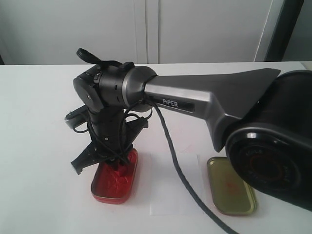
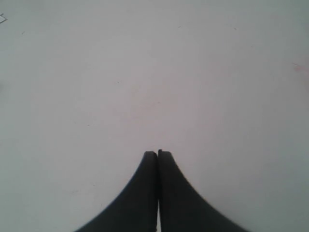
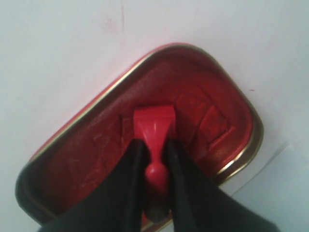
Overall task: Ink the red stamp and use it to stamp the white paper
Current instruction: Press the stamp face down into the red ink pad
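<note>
Red stamp [image 3: 153, 126] clamped in R gripper [image 3: 154, 143], base down in ink tin [image 3: 207, 82]; L gripper [image 2: 158, 154] pinched closed, empty.

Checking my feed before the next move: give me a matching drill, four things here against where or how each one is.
A. stamp
B. paper
C. lid
D. left claw

1. shut, over bare table
2. flat, beside the ink tin
3. gold inside facing up
4. held by right claw, down in that tin

Pairs: A-4, B-2, C-3, D-1
</note>
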Available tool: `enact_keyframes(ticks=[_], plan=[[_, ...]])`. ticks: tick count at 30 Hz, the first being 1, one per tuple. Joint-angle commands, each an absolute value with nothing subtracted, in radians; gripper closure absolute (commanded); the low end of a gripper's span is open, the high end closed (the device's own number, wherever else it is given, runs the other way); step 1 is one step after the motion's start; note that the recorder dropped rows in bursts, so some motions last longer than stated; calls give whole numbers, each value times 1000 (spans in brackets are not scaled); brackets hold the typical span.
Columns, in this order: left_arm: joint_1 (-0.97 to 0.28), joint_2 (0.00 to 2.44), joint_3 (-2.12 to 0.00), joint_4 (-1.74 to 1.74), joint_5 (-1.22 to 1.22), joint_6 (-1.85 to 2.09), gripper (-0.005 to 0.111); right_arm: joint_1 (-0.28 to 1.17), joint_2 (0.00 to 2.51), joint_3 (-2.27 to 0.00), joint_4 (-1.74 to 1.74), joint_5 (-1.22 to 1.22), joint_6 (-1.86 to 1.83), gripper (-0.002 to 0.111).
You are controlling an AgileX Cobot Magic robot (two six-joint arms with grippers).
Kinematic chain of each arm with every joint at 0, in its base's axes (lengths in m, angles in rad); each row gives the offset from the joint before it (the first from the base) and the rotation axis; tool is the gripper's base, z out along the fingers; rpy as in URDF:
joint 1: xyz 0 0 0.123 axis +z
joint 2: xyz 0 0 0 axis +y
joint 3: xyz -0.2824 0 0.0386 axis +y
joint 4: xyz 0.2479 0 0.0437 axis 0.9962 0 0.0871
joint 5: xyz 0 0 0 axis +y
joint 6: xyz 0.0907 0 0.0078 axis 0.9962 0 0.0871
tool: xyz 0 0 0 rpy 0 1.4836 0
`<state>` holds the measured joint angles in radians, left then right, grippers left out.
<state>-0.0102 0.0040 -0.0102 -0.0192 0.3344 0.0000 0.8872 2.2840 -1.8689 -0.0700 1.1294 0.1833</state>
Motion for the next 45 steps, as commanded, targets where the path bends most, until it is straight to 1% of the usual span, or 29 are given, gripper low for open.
enact_keyframes(ticks=[1,15,45], plan=[[-13,0,0,-22,344,0,107,888,2281,-1853,-67,1121,188,108],[-13,0,0,-22,344,0,107,888,2224,-1853,-67,1125,188,108],[-13,0,0,-22,344,0,107,888,2222,-1853,-67,1156,188,108]])
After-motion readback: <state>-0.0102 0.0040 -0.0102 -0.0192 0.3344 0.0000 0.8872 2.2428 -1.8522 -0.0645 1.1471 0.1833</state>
